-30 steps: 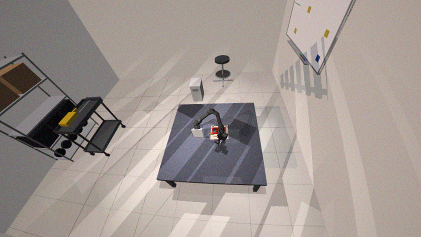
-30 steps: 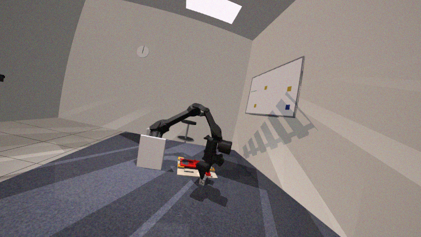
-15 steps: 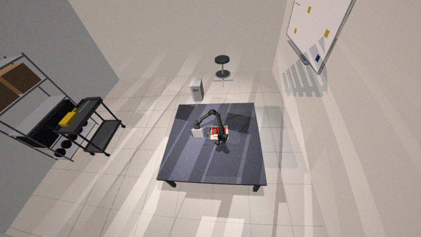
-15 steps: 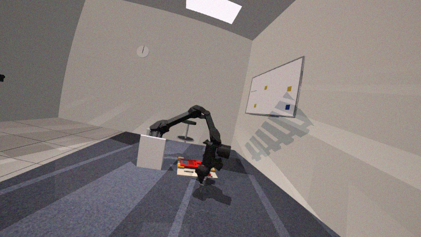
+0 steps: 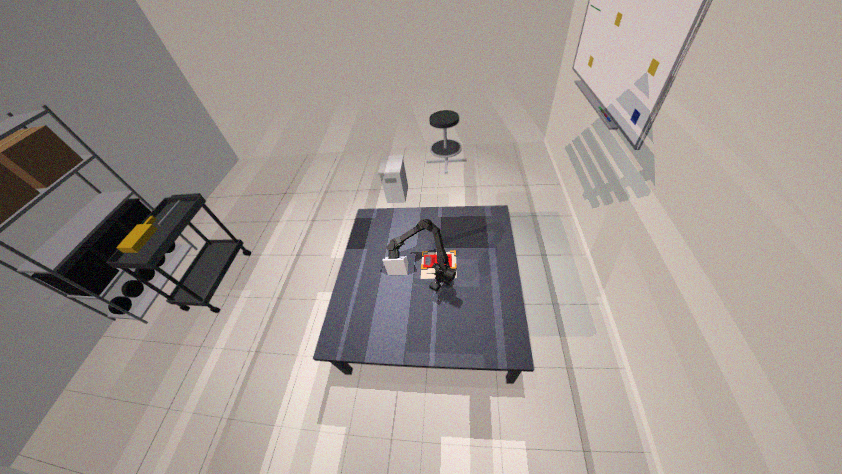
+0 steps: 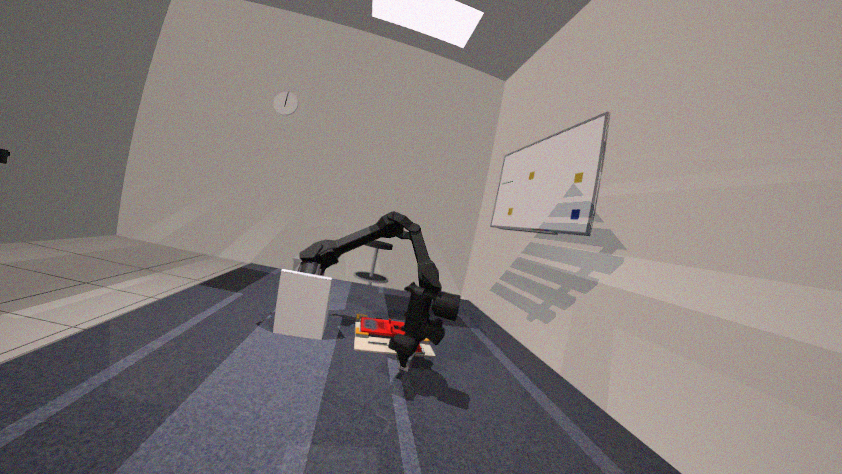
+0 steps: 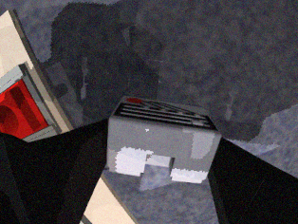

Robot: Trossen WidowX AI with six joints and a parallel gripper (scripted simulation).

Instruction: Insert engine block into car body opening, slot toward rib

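The grey engine block (image 7: 163, 135) is upright between my fingers in the wrist view. Its dark ribbed top with a red spot faces up the picture, and a square notch opens at the lower edge. My gripper (image 7: 160, 132) (image 5: 434, 286) (image 6: 404, 363) is shut on it, with black fingers against both sides, low over the table in front of the board. The red car body (image 5: 429, 257) (image 6: 375, 325) lies on a cream board (image 5: 426, 274) (image 6: 366, 352) (image 7: 7, 43). The arm hides part of the body, and its opening cannot be made out.
A red part (image 7: 28, 109) in a grey frame sits on the board, left in the wrist view. A white box (image 5: 395, 266) (image 6: 301, 306) stands by the arm's base, left of the board. The table (image 5: 388, 335) carries everything. My arm reaches over the board.
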